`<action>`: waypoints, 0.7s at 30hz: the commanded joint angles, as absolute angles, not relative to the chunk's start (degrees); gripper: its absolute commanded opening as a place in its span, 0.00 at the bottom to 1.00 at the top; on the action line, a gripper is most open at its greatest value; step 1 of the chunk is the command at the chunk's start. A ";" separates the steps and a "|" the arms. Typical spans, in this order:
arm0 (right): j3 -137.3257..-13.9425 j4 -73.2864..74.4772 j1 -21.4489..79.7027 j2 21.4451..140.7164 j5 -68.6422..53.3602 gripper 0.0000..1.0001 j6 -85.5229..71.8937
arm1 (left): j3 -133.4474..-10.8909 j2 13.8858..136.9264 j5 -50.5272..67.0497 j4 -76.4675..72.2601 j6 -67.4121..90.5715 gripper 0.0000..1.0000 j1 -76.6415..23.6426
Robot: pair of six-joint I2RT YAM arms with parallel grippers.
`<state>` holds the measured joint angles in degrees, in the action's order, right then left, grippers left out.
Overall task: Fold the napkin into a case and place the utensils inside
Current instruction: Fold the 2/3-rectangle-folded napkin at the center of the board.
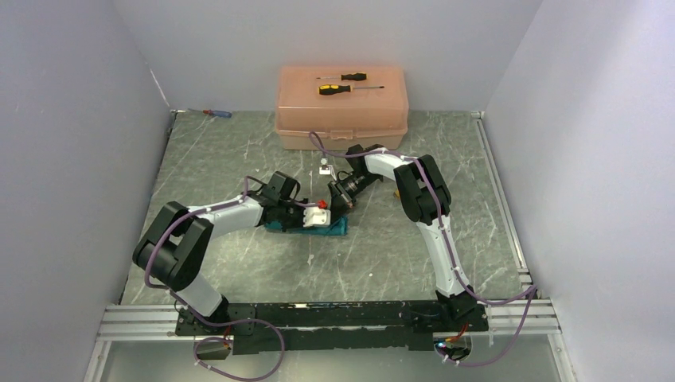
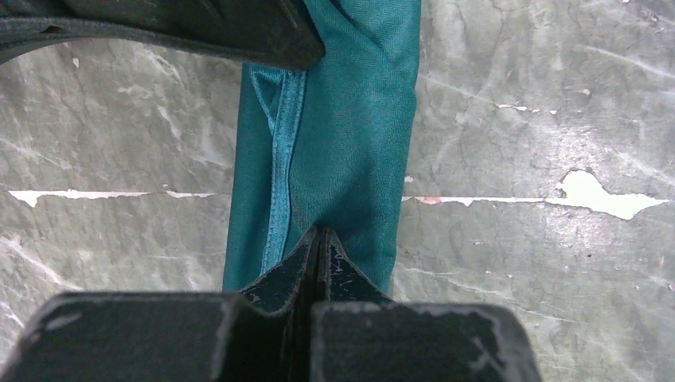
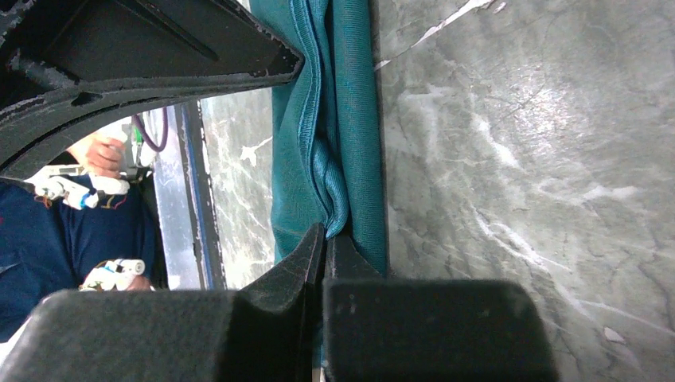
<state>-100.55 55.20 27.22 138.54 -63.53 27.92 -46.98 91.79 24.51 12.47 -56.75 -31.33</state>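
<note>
On grey marbled tabletop, at centre, found teal napkin folded into long narrow strip between both arms. Recorded right gripper clenched on raised hem ridge near right end. Recorded left gripper clenched farther left, tips on cloth; could not tell whether nipping it. Judged thin, limp, light, slightly slick; best pinched at hemmed edges, kept taut.

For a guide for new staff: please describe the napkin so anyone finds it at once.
From the peach box at the back, come forward to where the left gripper and right gripper meet. At their tips lies the napkin: a narrow folded strip, the only teal cloth in view.
</note>
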 commanded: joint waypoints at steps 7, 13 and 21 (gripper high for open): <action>-99.17 54.20 26.40 136.16 -58.82 0.00 31.17 | -46.13 90.43 19.68 16.77 -55.34 0.03 -28.97; -100.22 53.95 26.28 135.86 -57.20 0.00 30.27 | -52.22 89.41 26.47 22.98 -49.52 0.03 -28.44; -99.95 53.34 26.32 135.69 -56.82 0.00 29.41 | -51.72 88.24 26.75 28.71 -50.88 0.03 -25.37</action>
